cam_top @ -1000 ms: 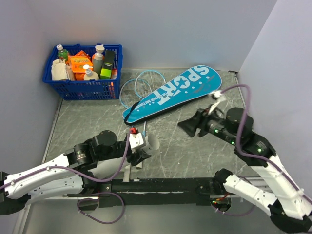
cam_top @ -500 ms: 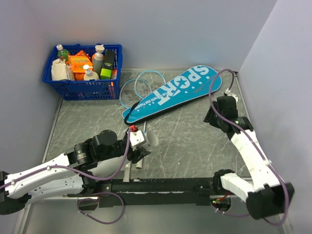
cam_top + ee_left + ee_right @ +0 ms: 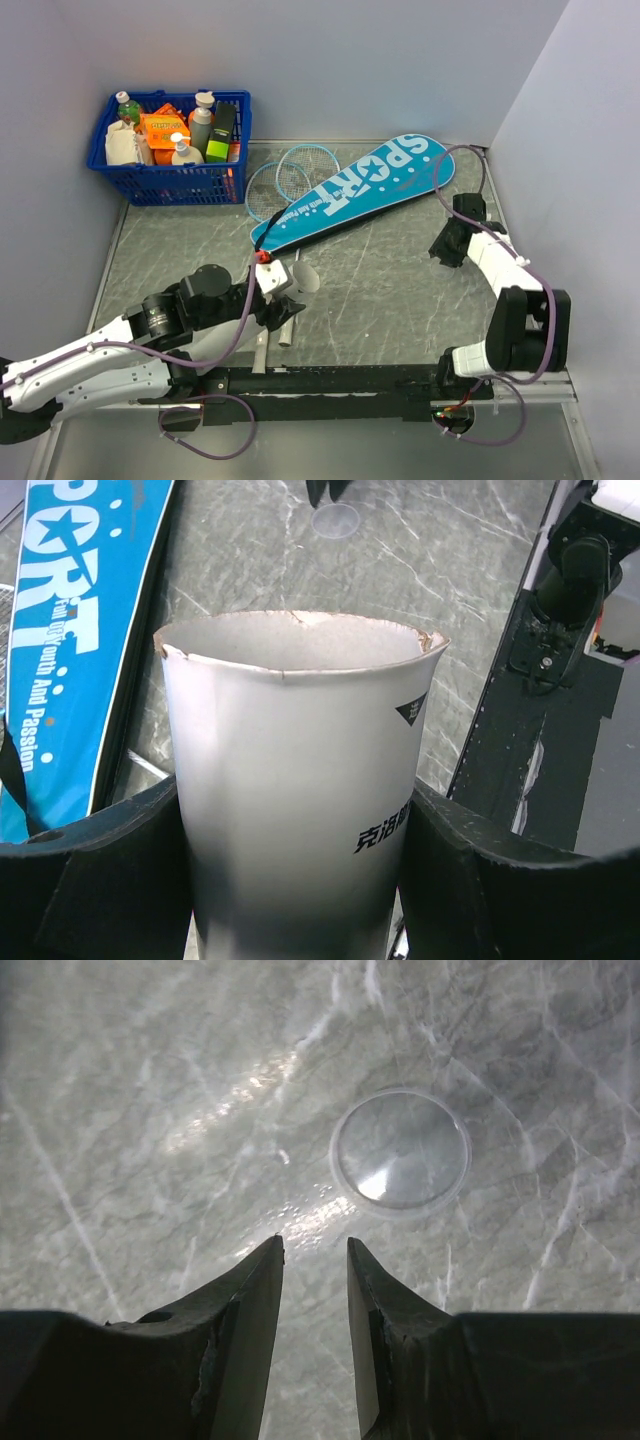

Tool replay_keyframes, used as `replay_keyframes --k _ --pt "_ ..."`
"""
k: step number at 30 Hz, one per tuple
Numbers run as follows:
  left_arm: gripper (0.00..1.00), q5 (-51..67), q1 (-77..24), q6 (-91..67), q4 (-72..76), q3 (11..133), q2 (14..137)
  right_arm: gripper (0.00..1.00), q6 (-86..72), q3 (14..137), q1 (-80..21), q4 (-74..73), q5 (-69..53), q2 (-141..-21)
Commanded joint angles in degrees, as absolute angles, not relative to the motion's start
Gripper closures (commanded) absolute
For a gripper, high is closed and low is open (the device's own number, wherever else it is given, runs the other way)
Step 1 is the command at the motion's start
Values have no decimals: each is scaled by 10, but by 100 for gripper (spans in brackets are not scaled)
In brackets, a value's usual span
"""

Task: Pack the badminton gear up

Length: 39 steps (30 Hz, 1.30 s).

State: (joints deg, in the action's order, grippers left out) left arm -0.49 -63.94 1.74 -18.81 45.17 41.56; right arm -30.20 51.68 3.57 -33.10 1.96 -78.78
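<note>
Packing not yet begun. The bag lies flat and slantwise at the far side of the table, with the two rackets touching its left edge, heads towards the basket; neither is inside. No shuttlecock shows. The left gripper is clenched on a slanting white shuttlecock tube, gripped near its open end, probably so that the torn rim stays free. The right gripper hangs empty, its jaws a narrow gap apart, pointing down at the table just beside a clear round lid. It seems placed to pick up that lid.
</note>
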Motion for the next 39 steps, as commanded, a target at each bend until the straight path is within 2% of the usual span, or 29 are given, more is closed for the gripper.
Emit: replay_keyframes --k 1,26,35,36,39 --pt "99 3 -628 -67 -207 475 410 61 -308 534 40 -301 43 -829" --pt "99 33 -600 -62 -203 470 405 64 -303 569 43 -276 33 -956" --pt "99 37 -596 -62 -203 470 407 81 -301 565 43 -272 32 -964" --pt "99 36 -596 -62 -204 470 407 87 -301 563 43 -271 30 -965" --pt "99 35 -595 -61 -205 469 408 94 -301 561 43 -266 28 -969"
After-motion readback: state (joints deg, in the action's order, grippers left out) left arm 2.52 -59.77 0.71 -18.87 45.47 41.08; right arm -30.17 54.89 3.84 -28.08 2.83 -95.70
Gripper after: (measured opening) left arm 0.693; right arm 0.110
